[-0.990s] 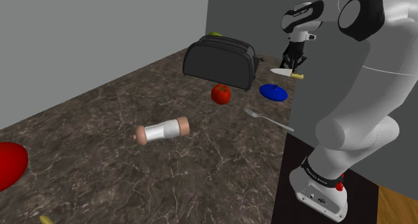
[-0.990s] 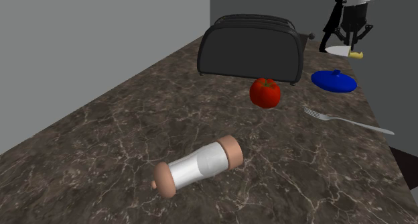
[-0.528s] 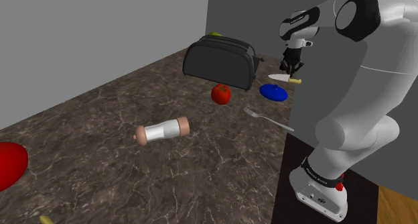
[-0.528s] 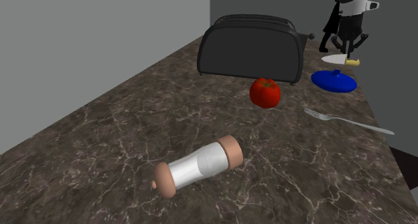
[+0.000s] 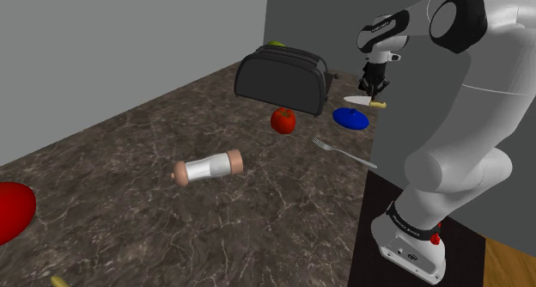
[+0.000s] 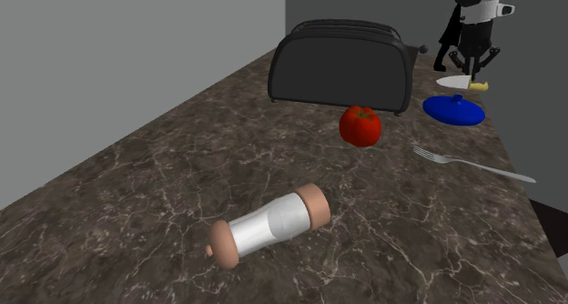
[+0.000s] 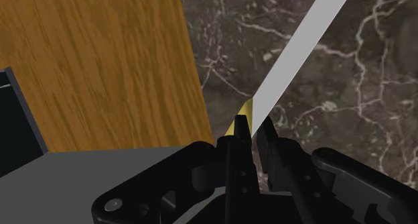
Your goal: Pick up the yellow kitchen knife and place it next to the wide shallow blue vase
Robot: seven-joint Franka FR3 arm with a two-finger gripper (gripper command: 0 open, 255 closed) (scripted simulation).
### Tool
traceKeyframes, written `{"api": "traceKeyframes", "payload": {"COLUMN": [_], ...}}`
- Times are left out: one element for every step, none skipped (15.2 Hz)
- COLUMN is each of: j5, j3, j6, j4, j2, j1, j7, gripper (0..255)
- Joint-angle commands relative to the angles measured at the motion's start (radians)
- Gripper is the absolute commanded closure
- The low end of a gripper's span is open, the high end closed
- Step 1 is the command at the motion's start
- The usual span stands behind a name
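The fingers (image 7: 238, 155) clasped the knife (image 7: 301, 55) by its yellow handle (mostly hidden between them); the blade seemingly hovered beside the blue vase (image 6: 453, 109).

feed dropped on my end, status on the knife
Gripper shut on knife. Knife close beside blue vase, contact with counter unclear. Nearby toaster and fork stand apart from it.

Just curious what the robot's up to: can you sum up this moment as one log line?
phase: placing | gripper: shut on knife | knife: blade roughly level, close by blue vase | release: not yet
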Motion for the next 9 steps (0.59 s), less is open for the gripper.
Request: {"api": "traceKeyframes", "payload": {"j5": [0.000,0.000,0.000,0.000,0.000,0.000,0.001,0.002,0.003], "j3": [0.000,0.000,0.000,0.000,0.000,0.000,0.001,0.003,0.004], "j6": [0.000,0.000,0.000,0.000,0.000,0.000,-0.033,-0.066,-0.099], "j4": [0.000,0.000,0.000,0.000,0.000,0.000,0.029,0.059,0.091], "j2": [0.000,0.000,0.000,0.000,0.000,0.000,-0.004,-0.006,-0.007], "j1": [0.000,0.000,0.000,0.000,0.000,0.000,0.002,0.005,0.007], "j7": [0.000,0.000,0.000,0.000,0.000,0.000,0.000,-0.001,-0.002], "gripper": [0,0,0,0,0,0,0,0,0]}}
